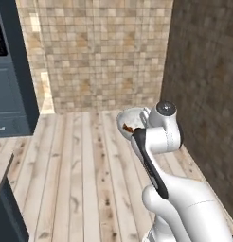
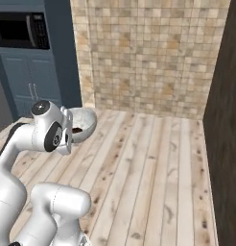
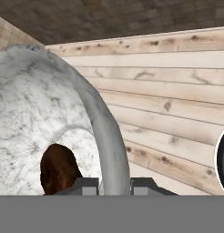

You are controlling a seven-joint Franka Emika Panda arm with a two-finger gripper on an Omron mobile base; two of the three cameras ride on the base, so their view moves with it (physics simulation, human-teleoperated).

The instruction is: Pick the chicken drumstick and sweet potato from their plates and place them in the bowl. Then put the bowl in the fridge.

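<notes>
Wood plank floor [image 1: 80, 175], tan tiled wall [image 2: 153, 53] ahead, dark brick wall [image 1: 203, 94] on the robot's right, dark blue cabinets [image 2: 38, 77] with a microwave [image 2: 21, 30] off to its left. No worktop under anything; the load hangs in the air over the floor.

Progress, judging from this: the bowl [image 3: 50, 118] is off any surface and carried at the end of the arm, so the loading stage looks done or nearly so. A dark brown lump [image 3: 59, 169] sits inside it, maybe the chicken drumstick, maybe the sweet potato; can't tell which, and a second item isn't distinguishable. What's left: get to the fridge and set the bowl inside.

Hand: gripper [image 3: 114, 185] straddles the bowl's rim, one fingertip [image 3: 84, 185] inside the wall, the other outside, pinching it. Bowl is tilted, with its opening facing partly sideways in the base views [image 1: 130, 120] [image 2: 81, 122], directly ahead of the wrist, touching the fingers.

Risk, my read: that tilt could let the contents slide.
</notes>
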